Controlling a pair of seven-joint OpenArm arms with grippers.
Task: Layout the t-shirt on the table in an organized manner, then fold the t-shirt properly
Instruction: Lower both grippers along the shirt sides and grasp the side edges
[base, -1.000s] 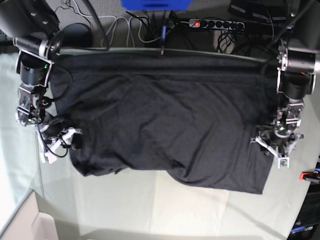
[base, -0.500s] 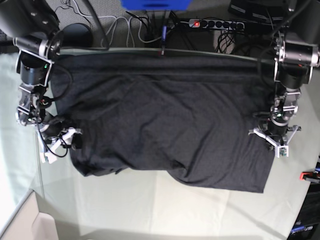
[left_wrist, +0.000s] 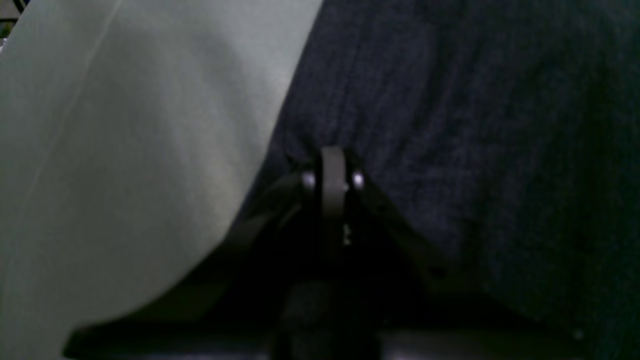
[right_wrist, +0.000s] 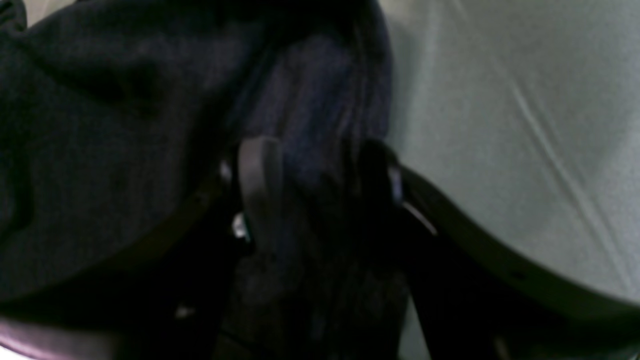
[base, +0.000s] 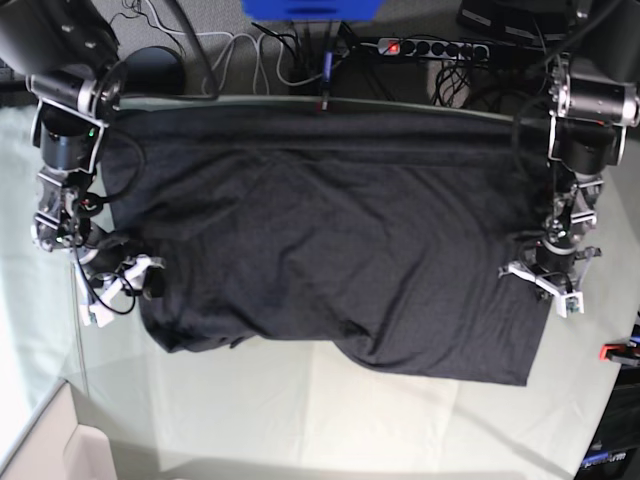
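The t-shirt (base: 330, 250) lies spread wide and rumpled over the pale grey-green bench (base: 300, 410), its far hem along the bench's back edge and its near hem sagging unevenly, with no print showing on the upward side. The left pincer (base: 552, 285) sits at the shirt's side edge with its two fingers pressed tight together, pinching the dark fabric right where it meets the bare bench cloth. The right pincer (base: 120, 285) is at the opposite side edge, its fingers (right_wrist: 257, 175) parted with a bunched fold of the shirt between them.
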